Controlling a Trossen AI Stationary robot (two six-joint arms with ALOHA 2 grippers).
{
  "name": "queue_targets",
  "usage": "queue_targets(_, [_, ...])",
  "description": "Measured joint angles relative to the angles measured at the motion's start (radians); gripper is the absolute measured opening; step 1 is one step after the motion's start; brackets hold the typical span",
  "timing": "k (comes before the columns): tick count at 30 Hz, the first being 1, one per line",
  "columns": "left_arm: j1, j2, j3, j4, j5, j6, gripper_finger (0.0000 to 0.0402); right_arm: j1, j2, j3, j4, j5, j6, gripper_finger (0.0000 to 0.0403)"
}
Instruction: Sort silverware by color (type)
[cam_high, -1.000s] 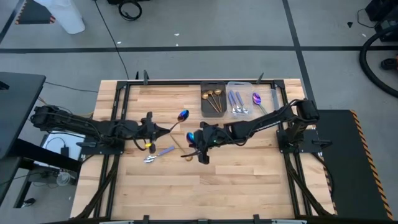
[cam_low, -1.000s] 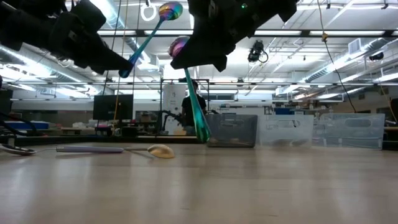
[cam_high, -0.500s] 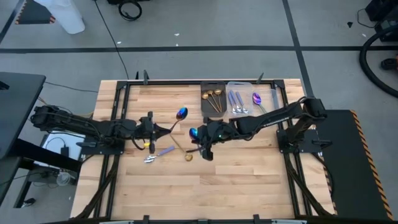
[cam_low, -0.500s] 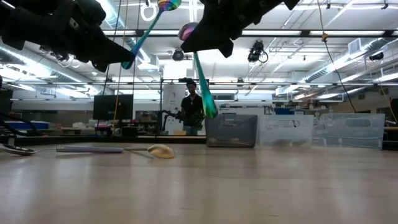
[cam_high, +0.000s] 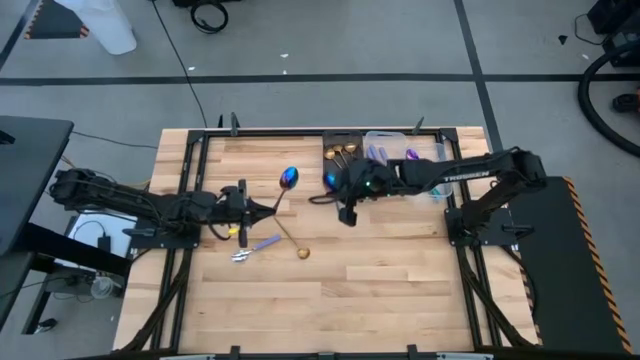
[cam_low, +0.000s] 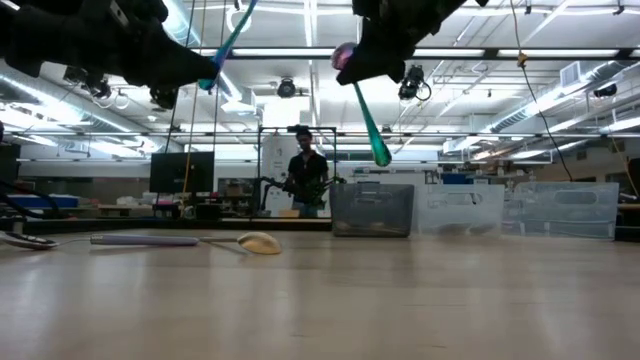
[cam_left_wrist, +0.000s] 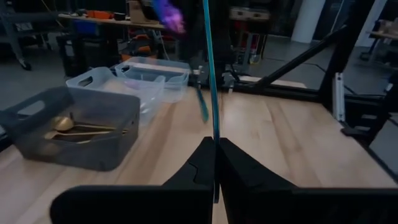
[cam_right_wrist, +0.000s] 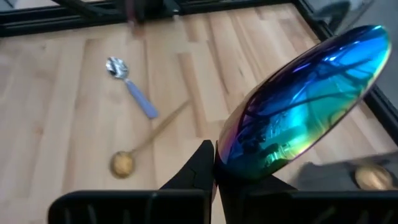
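Over the table's left half, the left gripper (cam_high: 262, 207) is clamped on a rainbow spoon (cam_high: 288, 178) whose handle slants toward the bins. Below it, a gold spoon (cam_high: 301, 253) and a lilac-handled spoon (cam_high: 255, 248) lie on the table (cam_high: 400, 290). Rightward, the right gripper (cam_high: 347, 205), pinching its own rainbow spoon (cam_right_wrist: 305, 106), sits just beside the dark bin (cam_high: 328, 170), nearer than its partner.

Table top (cam_high: 380, 290) is pale wood planks, smooth, kinda satin. The rainbow spoon (cam_right_wrist: 305, 106) is mirror-glossy iridescent metal. Gold spoon (cam_right_wrist: 122, 163) is shiny metal too. Dark bin (cam_left_wrist: 81, 134) looks like smoky translucent plastic, clear bin (cam_left_wrist: 149, 74) frosted plastic.
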Motion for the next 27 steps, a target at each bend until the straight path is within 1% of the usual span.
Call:
queue_targets(10, [-0.001,0.000,0.000,0.001,0.000,-0.023,0.0016,-0.106,-0.018,0.003,-0.119,0.000,0.034,0.0020])
queue_targets(19, [0.013,0.000,0.000,-0.038,-0.001,-0.007,0.0016,-0.145,-0.018,0.070,-0.272,0.009,0.082,0.0020])
queue_targets(24, [0.040,0.002,0.000,-0.120,-0.001,-0.004,0.0016,-0.150,-0.018,0.102,-0.408,0.128,0.118,0.0020])
queue_targets(27, [0.051,0.002,0.000,-0.142,-0.002,0.000,0.0016,-0.150,-0.018,0.111,-0.464,0.206,0.150,0.0020])
